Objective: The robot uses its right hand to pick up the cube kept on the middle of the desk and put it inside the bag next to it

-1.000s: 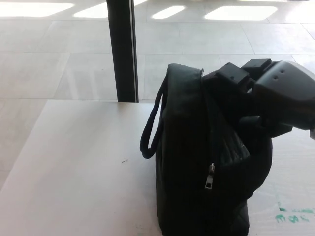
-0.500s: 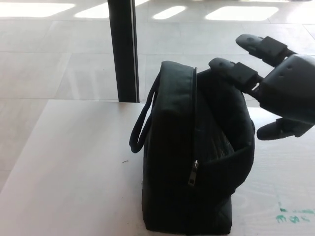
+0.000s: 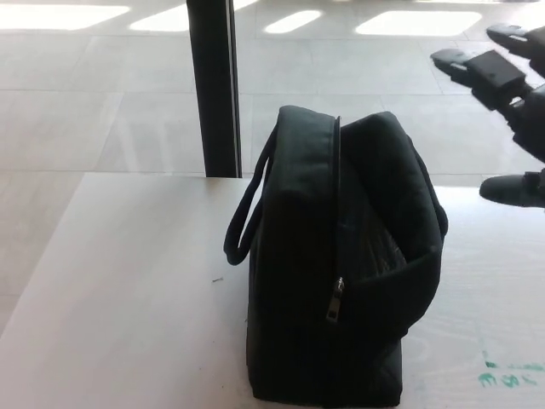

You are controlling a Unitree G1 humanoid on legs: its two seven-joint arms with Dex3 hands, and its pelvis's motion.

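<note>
One hand of mine, the right [image 3: 511,111], hangs spread and empty up and to the right of the bag [image 3: 341,264] on the counter [image 3: 128,281]; no cube shows, presumably inside.

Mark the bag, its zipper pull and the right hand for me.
black bag [image 3: 366,213], head view, on its side panel.
zipper pull [image 3: 338,300], head view, on the metal tab.
right hand [image 3: 521,102], head view, on the palm, fingers spread.
</note>
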